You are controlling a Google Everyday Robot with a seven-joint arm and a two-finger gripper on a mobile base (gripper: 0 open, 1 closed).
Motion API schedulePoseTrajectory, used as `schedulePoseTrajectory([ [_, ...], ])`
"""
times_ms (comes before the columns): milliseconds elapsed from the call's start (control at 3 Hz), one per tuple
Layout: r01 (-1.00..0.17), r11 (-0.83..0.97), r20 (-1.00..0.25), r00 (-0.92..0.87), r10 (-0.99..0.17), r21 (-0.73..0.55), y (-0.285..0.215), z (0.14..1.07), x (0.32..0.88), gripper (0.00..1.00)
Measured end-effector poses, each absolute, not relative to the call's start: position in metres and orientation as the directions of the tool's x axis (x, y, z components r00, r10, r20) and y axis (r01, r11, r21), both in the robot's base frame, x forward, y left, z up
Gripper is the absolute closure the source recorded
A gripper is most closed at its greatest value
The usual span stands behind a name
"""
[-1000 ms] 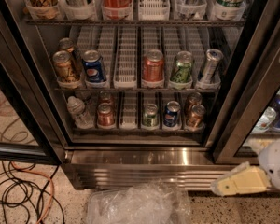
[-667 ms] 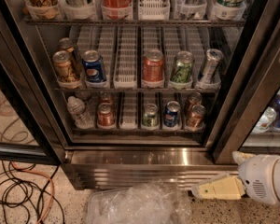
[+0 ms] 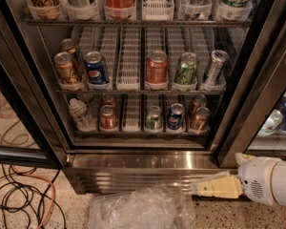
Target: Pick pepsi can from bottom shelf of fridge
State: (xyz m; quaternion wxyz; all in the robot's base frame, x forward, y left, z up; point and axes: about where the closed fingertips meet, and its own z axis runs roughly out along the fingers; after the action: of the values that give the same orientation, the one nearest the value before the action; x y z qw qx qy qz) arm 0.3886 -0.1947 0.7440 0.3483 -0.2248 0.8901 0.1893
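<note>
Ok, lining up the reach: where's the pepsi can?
In camera view, the pepsi can sits centre-right on the bottom shelf, between a green can and a copper-brown can; the gripper hangs low right, outside.

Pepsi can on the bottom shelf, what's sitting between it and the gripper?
Camera view: only the shelf's front rail and the ribbed steel base panel lie between the pepsi can and the gripper, which sits low at right near the floor.
</note>
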Motion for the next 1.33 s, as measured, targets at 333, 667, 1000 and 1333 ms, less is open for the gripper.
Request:
schedulePoseTrajectory([
  [333, -0.487, 0.843, -0.767, -0.623, -0.153, 0.228, -0.196, 0.73, 0.411, 0.0],
  [667, -0.409, 0.88, -0.874, -0.486, 0.014, 0.242, -0.226, 0.742, 0.455, 0.0],
  [1000, -0.42, 0.877, -0.9, -0.434, 0.031, 0.233, -0.231, 0.734, 0.454, 0.0],
  [1333, -0.42, 0.877, -0.9, -0.434, 0.031, 0.233, -0.231, 0.734, 0.454, 0.0],
])
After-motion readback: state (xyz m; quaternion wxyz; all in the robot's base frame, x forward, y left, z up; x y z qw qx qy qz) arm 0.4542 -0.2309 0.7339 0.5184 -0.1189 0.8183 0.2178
